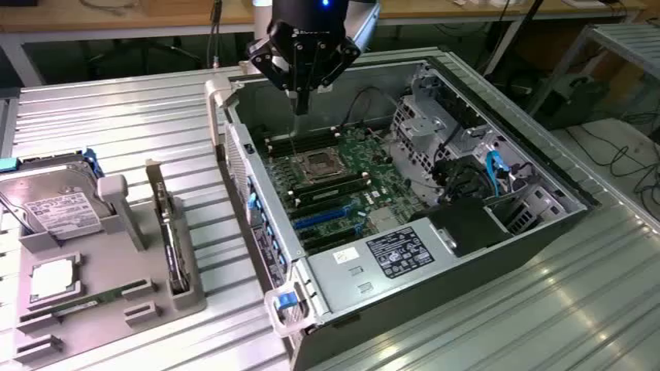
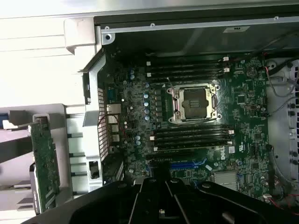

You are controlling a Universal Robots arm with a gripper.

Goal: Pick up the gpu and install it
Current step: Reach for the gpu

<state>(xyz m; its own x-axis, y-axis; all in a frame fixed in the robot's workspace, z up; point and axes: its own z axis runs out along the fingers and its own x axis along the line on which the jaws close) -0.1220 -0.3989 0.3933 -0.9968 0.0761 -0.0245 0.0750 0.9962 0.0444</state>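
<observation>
At the exterior view's left, a grey holder (image 1: 113, 313) sits on the ribbed metal tabletop (image 1: 134, 116). It carries a hard drive (image 1: 57, 209) with a white label, a silver square chip (image 1: 52, 278) nearer the camera, and a narrow green RAM stick (image 1: 93, 297) lying flat. The gpu (image 1: 173, 239) stands on edge in a slot along that holder's right side, dark and slim from this angle. My wrist view shows its green circuit face (image 2: 44, 163) outside the case wall. It is not yet picked up.

Just right of the holder lies the open computer case (image 1: 258, 232), its motherboard (image 1: 351, 185) exposed. The CPU socket (image 1: 314, 164) sits between two banks of memory slots, and the blue expansion slots (image 1: 324, 220) lie towards the near end of the board.

My end effector (image 1: 301, 108) hangs above the middle of the case, about over the memory slots on the near side of the socket and well apart from the gpu. It is clenched, its tips drawn together into one narrow point with nothing between them.

Further right, the power supply (image 1: 397, 251) with its label fills the near corner of the case. Blue cables (image 1: 493, 171) run among the drive bays along the right wall.
</observation>
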